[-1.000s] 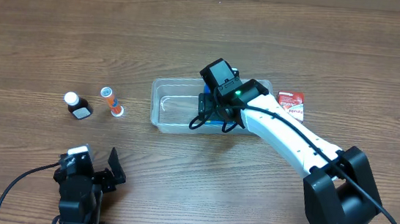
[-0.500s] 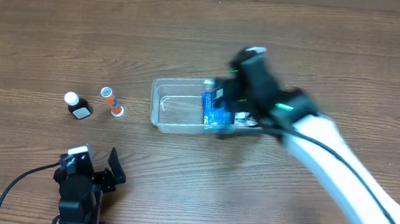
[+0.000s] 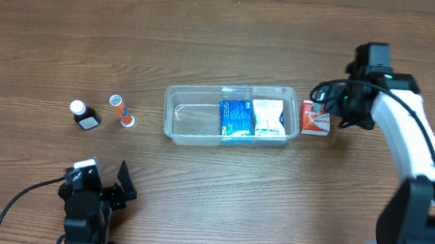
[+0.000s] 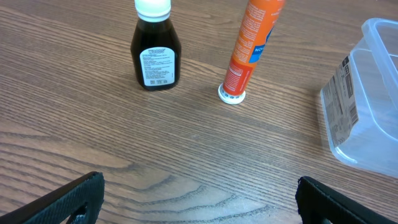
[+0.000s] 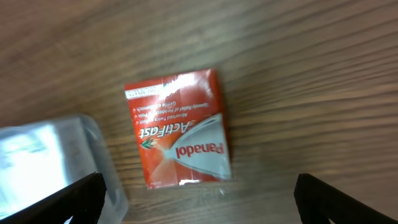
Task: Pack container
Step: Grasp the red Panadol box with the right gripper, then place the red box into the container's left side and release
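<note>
The clear plastic container (image 3: 186,115) lies mid-table with a blue box (image 3: 235,116) and a white box (image 3: 268,117) inside. Its corner shows in the left wrist view (image 4: 367,106) and the right wrist view (image 5: 93,168). A red Panadol box (image 3: 315,118) lies flat just right of the container, and shows in the right wrist view (image 5: 180,127). My right gripper (image 3: 332,109) hovers over it, open and empty (image 5: 198,199). My left gripper (image 3: 103,187) is open and empty near the front edge (image 4: 199,199). A dark bottle (image 3: 84,115) (image 4: 155,53) and an orange tube (image 3: 122,112) (image 4: 249,50) stand left of the container.
The wooden table (image 3: 224,51) stretches bare behind and in front of the container. A black cable (image 3: 17,203) trails from the left arm at the front edge.
My right arm has left the container and swung right, over the red Panadol box. The blue and white boxes now lie uncovered in the container. The left arm has not moved.
</note>
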Robot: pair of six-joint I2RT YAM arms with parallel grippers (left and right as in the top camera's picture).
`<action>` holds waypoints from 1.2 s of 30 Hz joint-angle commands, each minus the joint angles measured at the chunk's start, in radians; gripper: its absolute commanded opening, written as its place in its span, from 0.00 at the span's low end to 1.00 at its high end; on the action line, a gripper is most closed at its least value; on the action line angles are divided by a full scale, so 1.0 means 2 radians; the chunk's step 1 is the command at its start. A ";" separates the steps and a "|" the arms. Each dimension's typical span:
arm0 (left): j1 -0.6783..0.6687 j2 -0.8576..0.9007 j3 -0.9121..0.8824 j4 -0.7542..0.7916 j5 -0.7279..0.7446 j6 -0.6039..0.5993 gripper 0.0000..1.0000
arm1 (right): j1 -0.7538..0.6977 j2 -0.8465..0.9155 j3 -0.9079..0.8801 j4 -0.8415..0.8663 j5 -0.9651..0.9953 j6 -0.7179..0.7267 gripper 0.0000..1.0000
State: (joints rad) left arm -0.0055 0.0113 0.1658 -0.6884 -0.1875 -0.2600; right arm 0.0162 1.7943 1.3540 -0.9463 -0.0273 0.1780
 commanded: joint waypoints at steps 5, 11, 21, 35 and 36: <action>0.003 -0.004 -0.001 0.000 0.002 -0.003 1.00 | 0.017 0.069 -0.003 0.040 -0.032 -0.035 0.98; 0.003 -0.004 -0.001 0.000 0.002 -0.003 1.00 | 0.017 0.115 -0.003 0.042 0.009 -0.002 0.88; 0.003 -0.004 -0.001 0.000 0.002 -0.003 1.00 | 0.026 -0.044 0.051 -0.063 0.054 0.056 0.68; 0.003 -0.004 -0.001 0.000 0.002 -0.003 1.00 | 0.364 -0.032 0.033 0.064 0.068 0.134 0.67; 0.003 -0.004 -0.001 0.000 0.002 -0.003 1.00 | 0.369 -0.007 0.033 0.072 0.062 0.134 0.69</action>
State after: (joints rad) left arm -0.0055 0.0113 0.1658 -0.6888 -0.1875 -0.2600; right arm 0.7303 1.7176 1.4216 -0.8284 0.0822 0.4221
